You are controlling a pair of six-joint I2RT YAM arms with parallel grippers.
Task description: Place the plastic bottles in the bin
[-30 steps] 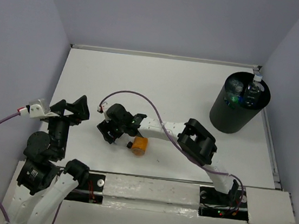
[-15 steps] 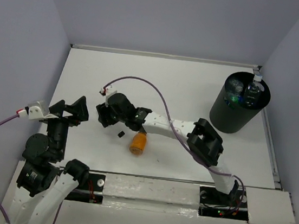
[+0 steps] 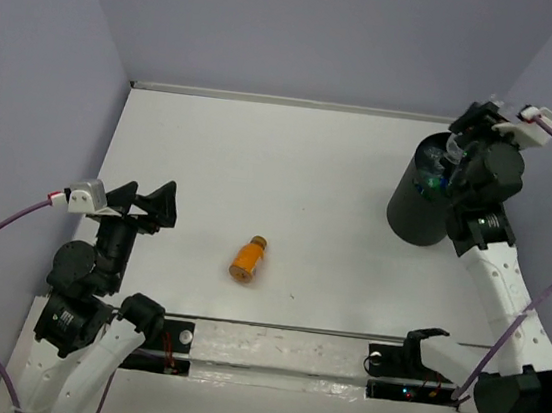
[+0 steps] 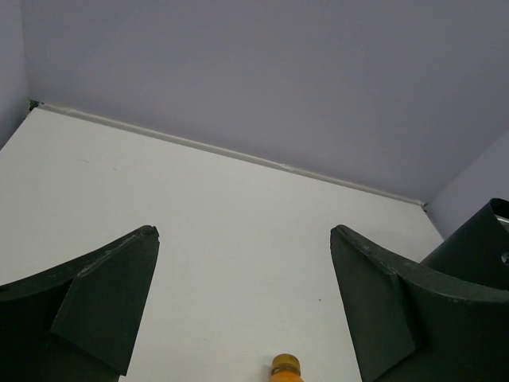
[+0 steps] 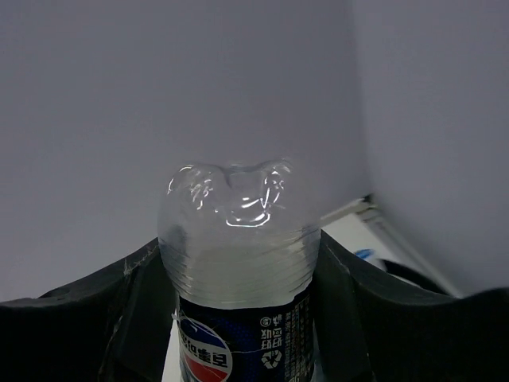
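The squat orange bottle (image 3: 248,259) lies on its side on the white table, cap pointing away from the arms; its cap shows in the left wrist view (image 4: 285,368). My left gripper (image 3: 145,204) is open and empty, to the left of it. My right gripper (image 3: 463,139) is above the rim of the black bin (image 3: 419,209), shut on a clear bottle with a red-white-blue label (image 5: 238,270). Both fingers (image 5: 358,298) press its sides. A green bottle (image 3: 427,182) and a clear one lie inside the bin.
The bin also shows at the right edge of the left wrist view (image 4: 477,239). Grey walls close the table at the back and sides. The bin stands close to the right wall and the table's right rail (image 3: 502,280).
My right arm has swung from the orange bottle at the table's middle to above the bin and now holds a labelled clear bottle. The orange bottle has shifted slightly and lies alone. The left gripper moved slightly.
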